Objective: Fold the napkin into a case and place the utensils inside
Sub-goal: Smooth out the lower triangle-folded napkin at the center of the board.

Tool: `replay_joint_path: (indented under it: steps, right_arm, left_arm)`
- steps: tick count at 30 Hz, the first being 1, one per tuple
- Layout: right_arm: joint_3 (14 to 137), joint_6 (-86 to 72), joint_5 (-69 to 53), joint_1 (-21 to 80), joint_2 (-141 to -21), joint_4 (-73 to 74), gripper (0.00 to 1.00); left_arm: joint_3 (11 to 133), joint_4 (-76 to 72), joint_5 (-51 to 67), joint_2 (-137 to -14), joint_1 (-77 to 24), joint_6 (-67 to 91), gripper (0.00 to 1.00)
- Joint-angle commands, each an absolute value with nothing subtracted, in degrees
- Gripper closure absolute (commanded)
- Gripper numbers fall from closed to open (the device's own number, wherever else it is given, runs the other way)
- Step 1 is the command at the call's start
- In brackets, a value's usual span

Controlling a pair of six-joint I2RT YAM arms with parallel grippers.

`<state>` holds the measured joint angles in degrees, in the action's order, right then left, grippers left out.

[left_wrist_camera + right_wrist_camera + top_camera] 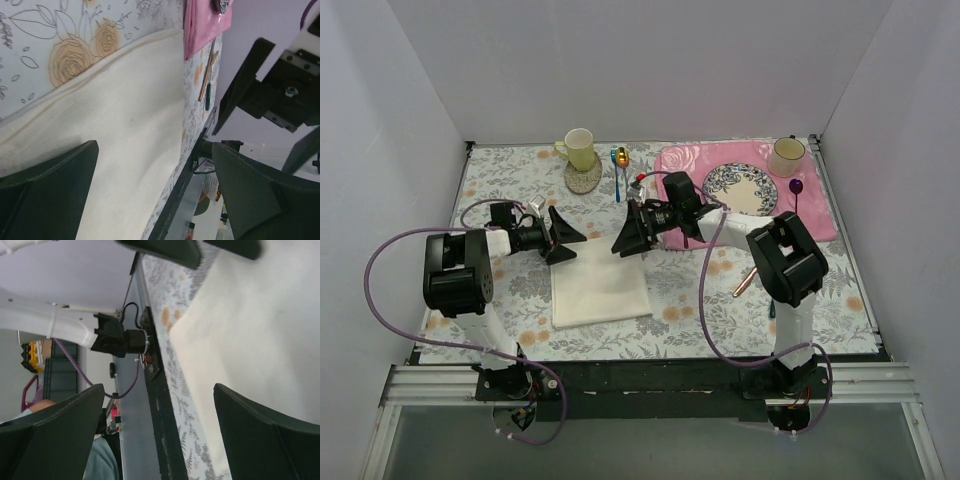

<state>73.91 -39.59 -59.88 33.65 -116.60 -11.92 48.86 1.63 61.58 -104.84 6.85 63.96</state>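
Mid-fold here, I think. The napkin [602, 292] lies flat in the middle of the table [510, 170], just in front of my two bases. It's a neat rectangle, and the far edge looks layered, so I'd say it's folded at least once but isn't a case yet.

My left end effector [565, 238] and right end effector [632, 232] both hang over the napkin's far edge, one near each corner. Both are spread wide with nothing in them. Neither wrist view shows any cloth between the fingers.

Next move, as I see it: come down on that far edge, pinch one corner per side, and carry it over evenly so a pocket forms. The cloth is soft, so uneven pulls would skew it. The two end effectors are also close to each other, so I'd watch for a bump.

The knife [744, 281] and teal spoon [207, 98] sit together on the table right of the napkin, well apart from it and tight against my right arm. That arm and its purple cable [705, 300] crowd the reach.

Not mine to touch: the blue spoon [620, 170], the cup [579, 148] on its coaster, and the pink placemat [820, 215] with its plate [740, 188], a second cup [786, 155] and a purple utensil [798, 190]. All of those are at the far side, out of the fold's way.
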Motion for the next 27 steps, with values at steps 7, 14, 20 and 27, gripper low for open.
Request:
replay_joint_path:
  steps: [7,14,20,27]
  right_arm:
    - [62.67,-60.02,-62.4,43.94,-115.21,-38.99,0.01]
    - [63.02,-64.33,-62.66,43.16,-122.86,-45.43,0.01]
    - [59.07,-64.78,-62.05,41.4,-126.47,-48.78,0.01]
    - [52.74,-68.02,-62.58,39.38,-126.74,-53.43,0.01]
  left_arm:
    - [42.81,1.23,64.52,-92.64,4.4,67.85,0.02]
    - [39.81,2.45,60.39,-97.02,2.29,66.89,0.02]
    - [40.6,5.45,56.87,-103.62,3.34,63.72,0.02]
    - [40.61,6.77,54.06,-105.64,4.48,62.14,0.02]
